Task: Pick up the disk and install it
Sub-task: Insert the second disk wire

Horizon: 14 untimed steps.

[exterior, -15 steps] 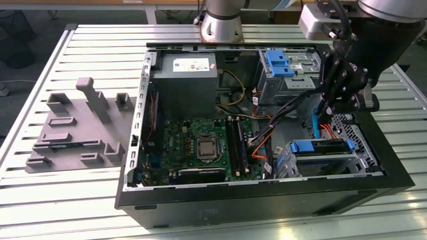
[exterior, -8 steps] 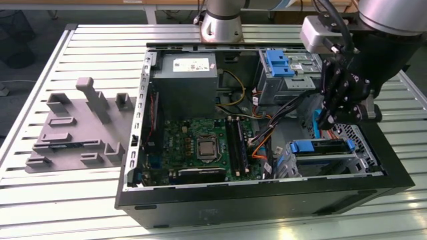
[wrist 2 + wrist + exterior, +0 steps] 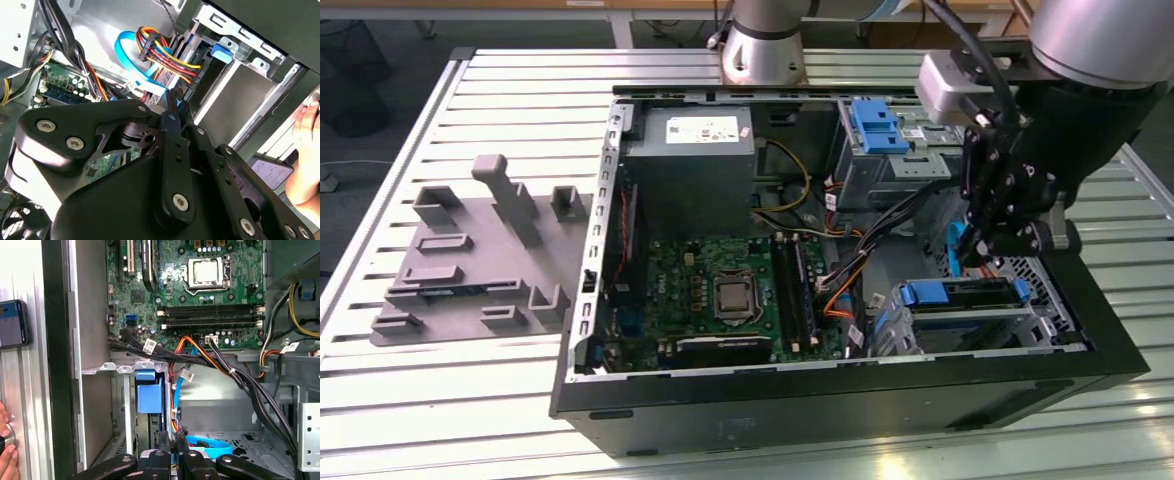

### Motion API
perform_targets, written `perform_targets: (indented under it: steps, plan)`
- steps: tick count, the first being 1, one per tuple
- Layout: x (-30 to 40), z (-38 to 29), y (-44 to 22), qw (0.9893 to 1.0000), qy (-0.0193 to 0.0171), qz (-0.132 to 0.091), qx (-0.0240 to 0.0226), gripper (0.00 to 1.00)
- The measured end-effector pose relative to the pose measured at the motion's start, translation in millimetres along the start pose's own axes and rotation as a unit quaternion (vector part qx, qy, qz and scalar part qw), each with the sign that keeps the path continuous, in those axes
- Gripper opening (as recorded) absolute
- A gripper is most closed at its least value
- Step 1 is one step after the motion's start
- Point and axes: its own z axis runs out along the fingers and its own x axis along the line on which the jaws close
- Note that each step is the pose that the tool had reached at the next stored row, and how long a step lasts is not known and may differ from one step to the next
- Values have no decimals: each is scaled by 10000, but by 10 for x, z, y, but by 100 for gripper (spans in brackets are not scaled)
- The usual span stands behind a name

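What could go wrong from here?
1. The gripper sits deep in the case, closed on the blue flat cable and close to the wire bundle. Any move might snag them.
2. A person's hand is beside the case. A wide arm swing might hit it.

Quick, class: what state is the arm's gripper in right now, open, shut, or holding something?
Gripper: holding something, fingers closed on the blue SATA cable, poised inside the computer case.
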Motion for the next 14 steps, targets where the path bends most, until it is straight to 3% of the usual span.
perform_targets:
  steps: [14]
  plan:
    - [68,119,7,10000,-1,35,13,16]
